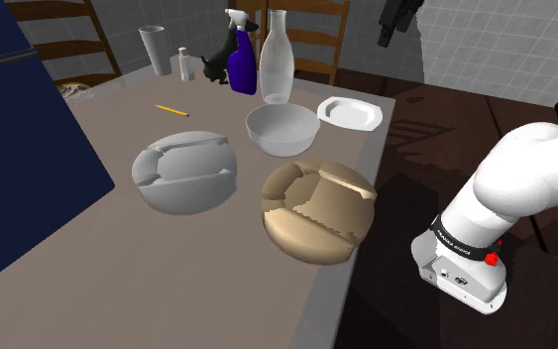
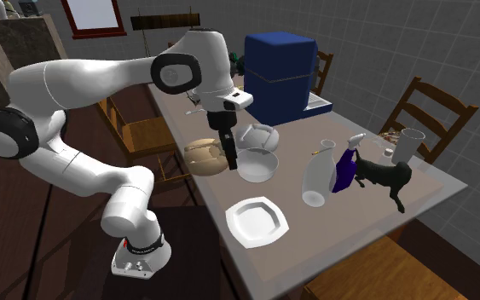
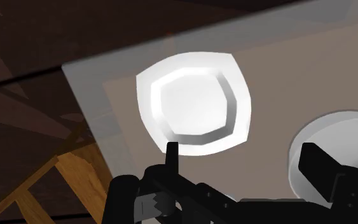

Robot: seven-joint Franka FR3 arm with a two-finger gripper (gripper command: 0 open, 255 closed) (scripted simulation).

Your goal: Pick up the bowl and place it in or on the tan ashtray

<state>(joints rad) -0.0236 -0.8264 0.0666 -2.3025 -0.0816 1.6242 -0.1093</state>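
Observation:
The bowl is pale grey-white, round and upright on the table, between a white plate and two ashtrays. The tan ashtray lies closer to the stand, near the table's edge. My gripper hangs open above the table's edge, beside the bowl and in front of the tan ashtray. In the wrist view my gripper holds nothing; its fingers stand wide apart, with the bowl's rim by one of them.
A white plate lies by the table edge. A grey ashtray sits beside the tan one. A clear bottle, blue spray bottle, black dog figure, cup and pencil stand farther back. A blue box borders the table.

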